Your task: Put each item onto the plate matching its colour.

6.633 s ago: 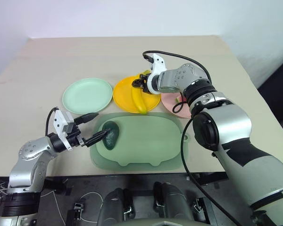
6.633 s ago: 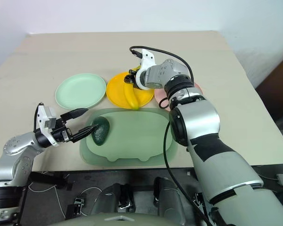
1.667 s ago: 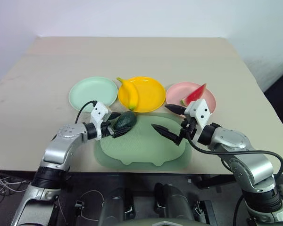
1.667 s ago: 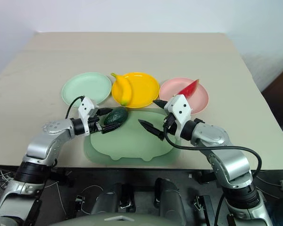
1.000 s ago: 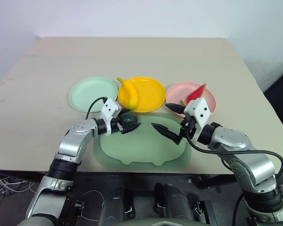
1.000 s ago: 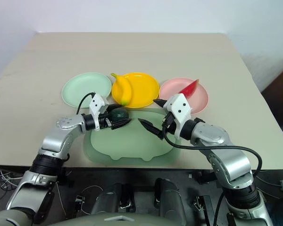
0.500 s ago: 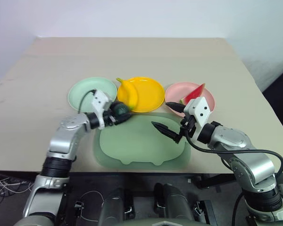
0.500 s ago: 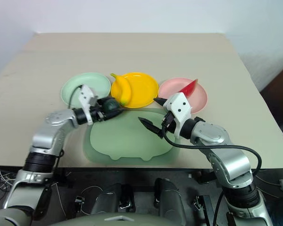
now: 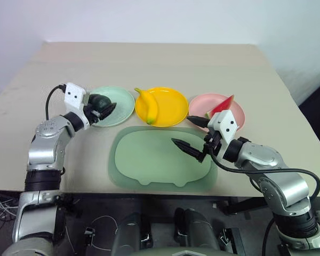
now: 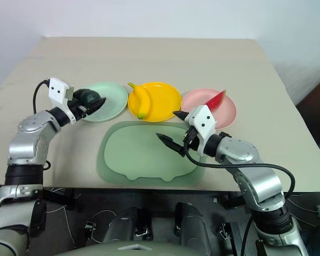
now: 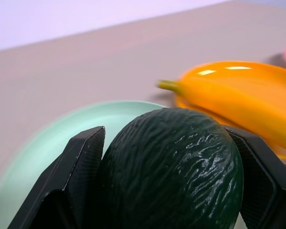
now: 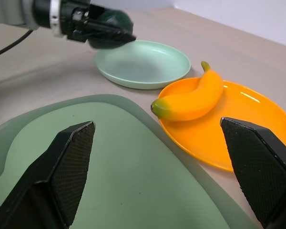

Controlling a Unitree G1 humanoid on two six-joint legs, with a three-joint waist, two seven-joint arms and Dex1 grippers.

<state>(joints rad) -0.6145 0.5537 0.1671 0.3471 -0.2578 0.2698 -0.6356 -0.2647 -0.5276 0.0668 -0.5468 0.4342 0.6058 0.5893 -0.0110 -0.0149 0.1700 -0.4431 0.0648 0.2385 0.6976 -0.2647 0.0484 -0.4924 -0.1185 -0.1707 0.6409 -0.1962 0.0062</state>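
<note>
Left eye view: my left tool (image 9: 102, 108) pinches the dark green pebbled toy avocado (image 9: 98, 101) over the round mint-green plastic plate (image 9: 122, 109) at ten o'clock; next, lower and release.

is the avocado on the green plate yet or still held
Held. The left gripper is shut on the avocado, a finger on each side, over the mint green plate's near edge; contact with it cannot be told.

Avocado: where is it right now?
The avocado is clamped in the left tool, held over the near-left edge of the mint green plate, left of the banana on the yellow-orange plate.
</note>
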